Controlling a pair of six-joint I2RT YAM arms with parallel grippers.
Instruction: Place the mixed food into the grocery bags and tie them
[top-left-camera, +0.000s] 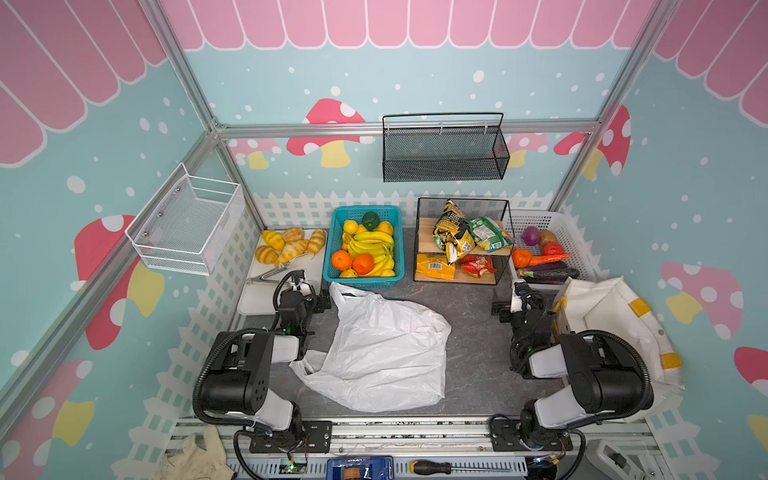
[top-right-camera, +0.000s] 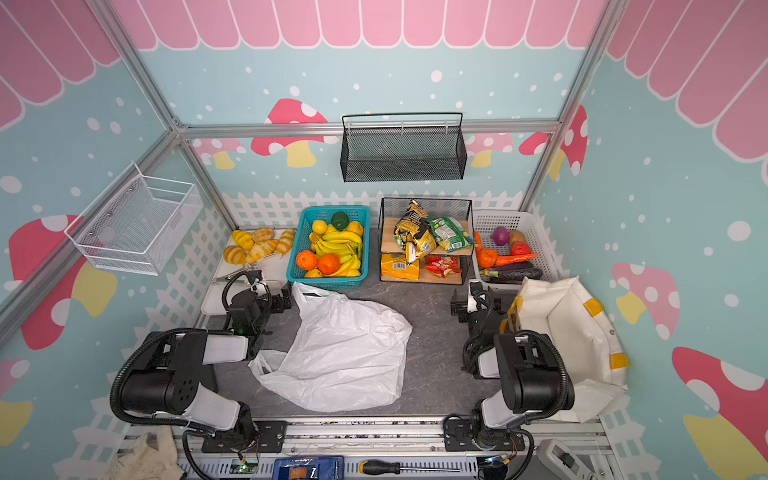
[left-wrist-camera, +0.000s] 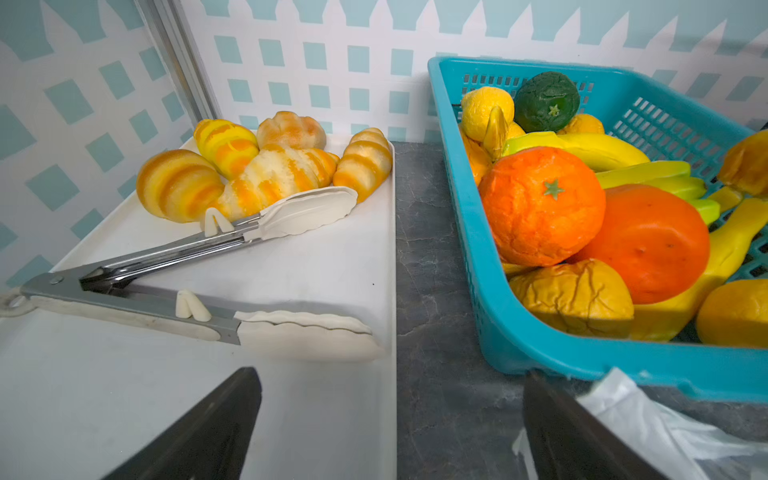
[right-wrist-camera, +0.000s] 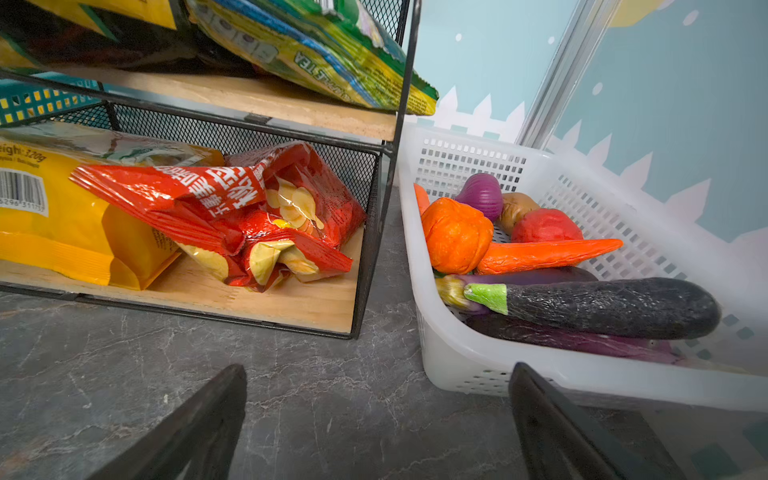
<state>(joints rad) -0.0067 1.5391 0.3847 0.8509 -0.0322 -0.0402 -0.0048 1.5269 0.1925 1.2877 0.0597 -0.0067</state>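
Observation:
The white plastic bag (top-left-camera: 382, 349) (top-right-camera: 345, 353) lies crumpled on the middle of the dark table. At the right edge the cream canvas tote (top-left-camera: 615, 316) (top-right-camera: 569, 320) slumps open. Oranges (top-left-camera: 363, 263) (left-wrist-camera: 540, 208) and bananas (top-left-camera: 372, 243) (left-wrist-camera: 582, 149) fill the teal basket (left-wrist-camera: 519, 340). Yellow-and-black (top-left-camera: 453, 232) and green (top-left-camera: 486, 235) (right-wrist-camera: 332, 54) snack packets lie on the black wire shelf. My left gripper (top-left-camera: 318, 300) (left-wrist-camera: 390, 374) is open and empty, low between tray and basket. The right gripper (top-left-camera: 505, 309) (right-wrist-camera: 378, 370) is open and empty in front of the shelf.
A white tray (left-wrist-camera: 332, 395) holds bread rolls (left-wrist-camera: 266, 166) and tongs (left-wrist-camera: 166, 257) at the back left. The white basket (right-wrist-camera: 457, 357) of vegetables stands right of the shelf (right-wrist-camera: 365, 257), whose lower tier holds red and orange-yellow packets. Wire baskets hang on the walls.

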